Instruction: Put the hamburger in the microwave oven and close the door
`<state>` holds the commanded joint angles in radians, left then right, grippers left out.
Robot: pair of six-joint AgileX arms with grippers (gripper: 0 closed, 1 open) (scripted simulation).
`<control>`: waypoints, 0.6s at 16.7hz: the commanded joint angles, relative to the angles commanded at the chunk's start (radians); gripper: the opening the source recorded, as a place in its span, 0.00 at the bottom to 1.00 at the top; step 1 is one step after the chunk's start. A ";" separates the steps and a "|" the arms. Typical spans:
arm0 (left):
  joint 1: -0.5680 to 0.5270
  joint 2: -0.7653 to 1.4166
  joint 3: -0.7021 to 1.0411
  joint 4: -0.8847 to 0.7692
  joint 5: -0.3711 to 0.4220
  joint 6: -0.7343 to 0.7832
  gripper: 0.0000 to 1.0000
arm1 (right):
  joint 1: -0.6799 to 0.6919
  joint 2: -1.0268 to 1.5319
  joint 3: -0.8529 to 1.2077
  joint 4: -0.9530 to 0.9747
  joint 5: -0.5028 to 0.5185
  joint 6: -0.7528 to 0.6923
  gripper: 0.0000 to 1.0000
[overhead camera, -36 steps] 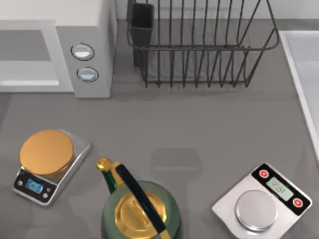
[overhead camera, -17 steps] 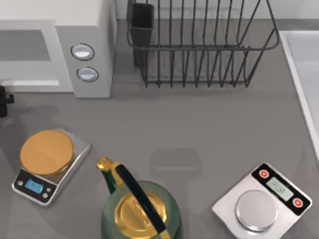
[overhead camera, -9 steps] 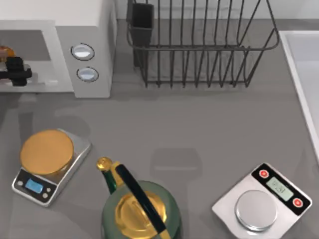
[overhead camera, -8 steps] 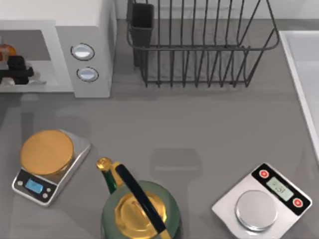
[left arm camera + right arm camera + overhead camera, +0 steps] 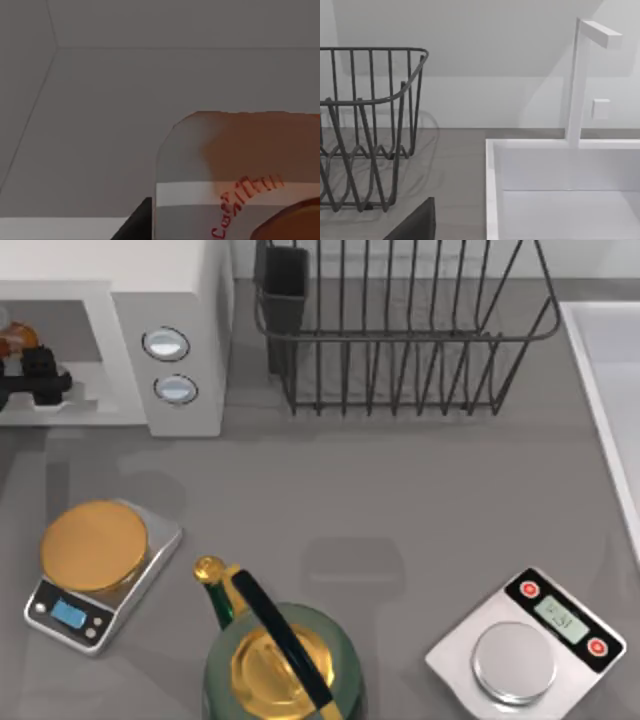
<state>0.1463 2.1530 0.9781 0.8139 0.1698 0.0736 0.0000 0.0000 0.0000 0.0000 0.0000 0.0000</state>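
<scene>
CHANGE: left gripper [image 5: 30,378] has entered from outside the top view to the microwave oven [image 5: 120,330] mouth | GRIP: jaws pinching the hamburger [image 5: 17,338] | POSITION: hamburger just inside the grey cavity, not yet set down | REMAINING: release, withdraw, close door | RIGHT ARM: parked near the dish rack [image 5: 367,125].

White microwave oven [image 5: 190,330] with grey cavity; orange-tan hamburger [image 5: 17,338]; green kettle [image 5: 280,660] with gold lid; grey surface [image 5: 400,490]; black rack [image 5: 400,330].
</scene>
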 joint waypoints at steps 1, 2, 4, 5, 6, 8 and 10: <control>0.000 0.011 0.012 -0.006 -0.001 0.000 0.00 | 0.000 0.000 0.000 0.000 0.000 0.000 1.00; -0.001 0.029 0.035 -0.016 -0.003 -0.001 0.00 | 0.000 0.000 0.000 0.000 0.000 0.000 1.00; -0.005 0.082 0.112 -0.048 -0.008 -0.003 0.00 | 0.000 0.000 0.000 0.000 0.000 0.000 1.00; -0.008 0.115 0.167 -0.070 -0.011 -0.004 0.00 | 0.000 0.000 0.000 0.000 0.000 0.000 1.00; -0.012 0.151 0.232 -0.096 -0.013 -0.006 0.00 | 0.000 0.000 0.000 0.000 0.000 0.000 1.00; -0.022 0.231 0.390 -0.154 -0.019 -0.011 0.00 | 0.000 0.000 0.000 0.000 0.000 0.000 1.00; -0.032 0.310 0.556 -0.218 -0.024 -0.015 0.00 | 0.000 0.000 0.000 0.000 0.000 0.000 1.00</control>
<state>0.1144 2.4632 1.5344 0.5956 0.1453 0.0583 0.0000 0.0000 0.0000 0.0000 0.0000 0.0000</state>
